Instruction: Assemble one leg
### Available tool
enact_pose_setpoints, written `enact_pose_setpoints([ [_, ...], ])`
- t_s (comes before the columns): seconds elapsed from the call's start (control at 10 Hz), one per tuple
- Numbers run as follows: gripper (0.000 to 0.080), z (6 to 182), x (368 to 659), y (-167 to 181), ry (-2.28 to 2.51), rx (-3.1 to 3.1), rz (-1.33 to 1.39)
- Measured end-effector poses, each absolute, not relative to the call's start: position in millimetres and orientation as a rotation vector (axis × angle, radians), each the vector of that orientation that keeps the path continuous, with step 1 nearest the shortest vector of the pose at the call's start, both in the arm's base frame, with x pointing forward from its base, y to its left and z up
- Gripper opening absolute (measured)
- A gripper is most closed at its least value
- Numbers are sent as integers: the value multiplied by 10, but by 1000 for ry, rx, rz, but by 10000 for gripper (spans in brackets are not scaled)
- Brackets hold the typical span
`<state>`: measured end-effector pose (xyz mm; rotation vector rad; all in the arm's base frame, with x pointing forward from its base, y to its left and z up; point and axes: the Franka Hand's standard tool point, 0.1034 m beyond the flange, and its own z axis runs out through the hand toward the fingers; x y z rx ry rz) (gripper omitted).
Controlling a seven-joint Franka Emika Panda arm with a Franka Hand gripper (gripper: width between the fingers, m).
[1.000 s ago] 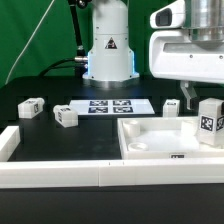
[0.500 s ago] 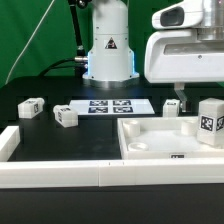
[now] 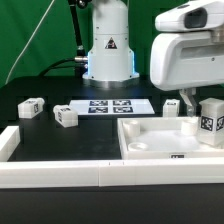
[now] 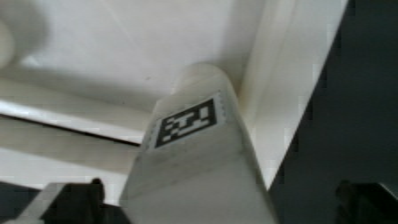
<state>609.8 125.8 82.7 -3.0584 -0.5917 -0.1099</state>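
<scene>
Leg: the white tagged leg stands upright on the white tray, at the tray's near corner on the exterior view's right.

Gripper: the gripper is spread wide. In the wrist view its dark fingertips sit clear of the leg on both sides, so it has hold of nothing.

Key relation: the leg's long axis is vertical and runs up toward the wrist camera, its near end between the spread fingers. In the exterior view the gripper straddles the leg's top, one finger showing on its left.

Next move, as I judge: centre over the leg, descend, and close on its sides.

Risk: a finger nudging the leg could tip it.
</scene>
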Motion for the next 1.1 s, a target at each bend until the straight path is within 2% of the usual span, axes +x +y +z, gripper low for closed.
enact_pose_setpoints([
  [0.2,637,827,6099,1255,-647,-3046,-111],
  [0.4,286,829,6101,1249,-647,-3047,-111],
  [0.8,291,829,6109,1241,-495,-3070,-116],
  [1.1,292,818,6121,1195,237,-3080,-109],
])
